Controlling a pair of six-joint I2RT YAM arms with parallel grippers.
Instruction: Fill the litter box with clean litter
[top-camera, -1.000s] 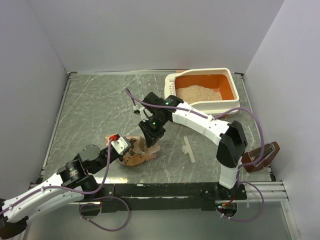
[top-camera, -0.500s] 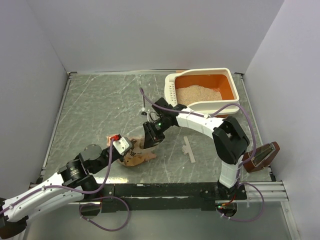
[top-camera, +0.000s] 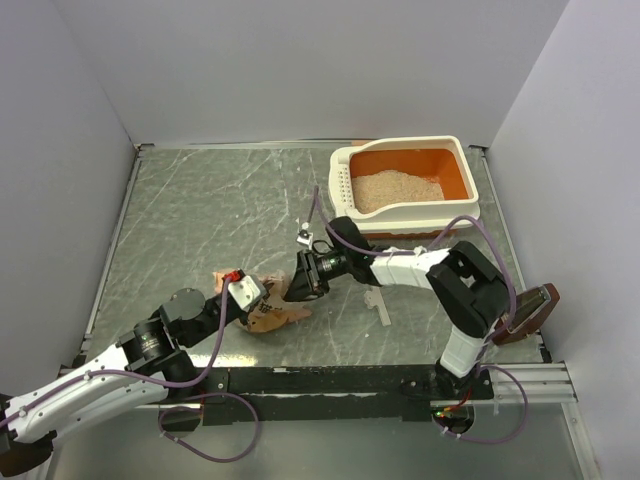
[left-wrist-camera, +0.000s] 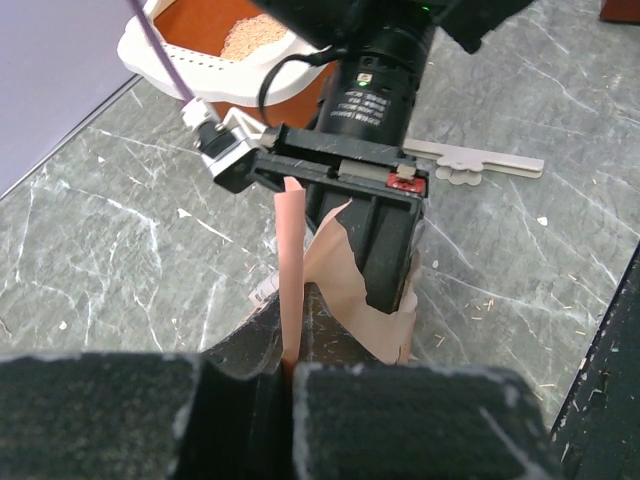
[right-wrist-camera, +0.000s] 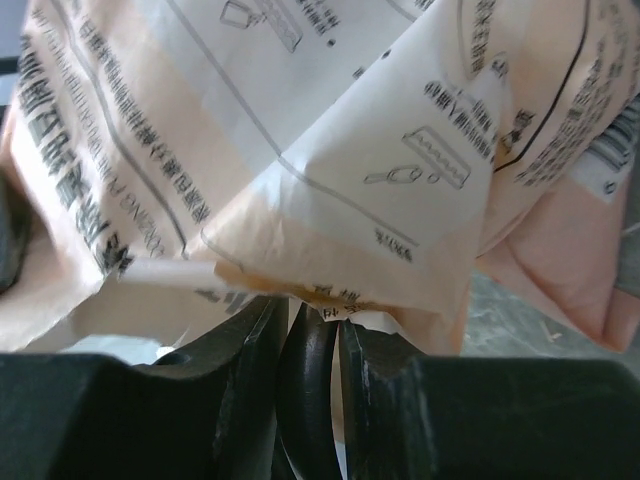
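A dark grey, marble-patterned tabletop (top-camera: 200, 220) crossed by pale veins forms the floor of a plain enclosure. Flat, pale lavender-white panels close it in: a back wall (top-camera: 300, 70) at 12 o'clock, a left wall (top-camera: 50, 200) at 9 o'clock and a right wall (top-camera: 590, 150) at 3 o'clock, the side ones slanting outward in the overhead view. A thin metal strip (top-camera: 112, 250) edges the table at 9 o'clock. At 6 o'clock a black rail (top-camera: 330, 380) runs along the near edge, meeting a silvery aluminium frame (top-camera: 535, 385) toward 5 o'clock. The light is soft and even, the shadows faint
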